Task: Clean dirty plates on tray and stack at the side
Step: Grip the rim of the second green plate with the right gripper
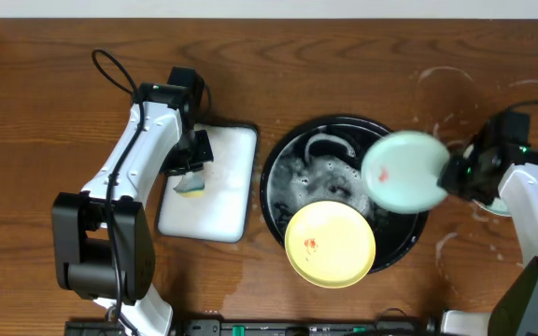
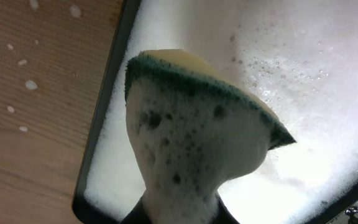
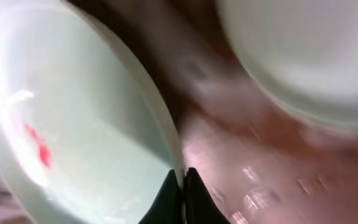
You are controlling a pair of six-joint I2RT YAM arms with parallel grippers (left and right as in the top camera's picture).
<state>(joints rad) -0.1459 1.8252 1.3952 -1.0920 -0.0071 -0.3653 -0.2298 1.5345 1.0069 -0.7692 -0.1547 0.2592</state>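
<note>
A wet-spotted brown wooden table (image 1: 45, 112) fills the view.

Wood table (image 1: 45, 112): white dish (image 1: 224, 201), black tray (image 1: 271, 187), possibly plate (image 3: 303, 50) far right.

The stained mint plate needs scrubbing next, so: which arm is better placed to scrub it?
Probably left: the left end effector grips the foamy sponge over the white dish; the right end effector pinches the rim of the mint plate.

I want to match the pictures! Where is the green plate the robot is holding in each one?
Overhead: plate, right of centre, over the tray's right rim.
Left wrist: not in it.
Right wrist: plate fills the left half.
Shared landmark: its red stain.
</note>
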